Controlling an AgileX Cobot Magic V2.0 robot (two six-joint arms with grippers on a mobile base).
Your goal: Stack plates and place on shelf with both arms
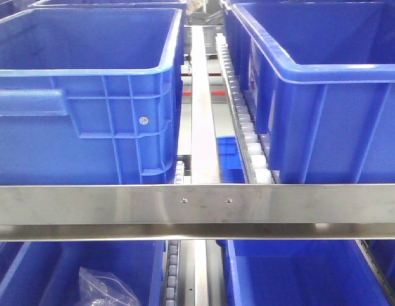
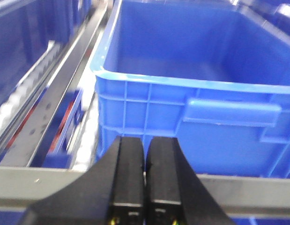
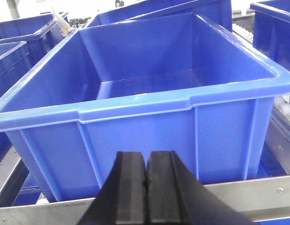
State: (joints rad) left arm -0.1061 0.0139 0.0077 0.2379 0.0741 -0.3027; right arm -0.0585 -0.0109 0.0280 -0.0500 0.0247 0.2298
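No plates show in any view. My left gripper [image 2: 145, 159] is shut, its black fingers pressed together with nothing between them, in front of a blue bin [image 2: 191, 79] on the shelf. My right gripper [image 3: 146, 164] is shut too and holds nothing, facing another blue bin [image 3: 149, 93] that sits behind the shelf's steel front rail [image 3: 257, 192]. Both bins look empty inside as far as I can see. In the front view neither gripper appears.
A steel crossbar [image 1: 197, 204] runs across the front view. Above it stand two large blue bins [image 1: 82, 95] [image 1: 325, 89] on roller tracks [image 1: 245, 121]. Below, more blue bins, one holding a clear plastic bag [image 1: 104, 287].
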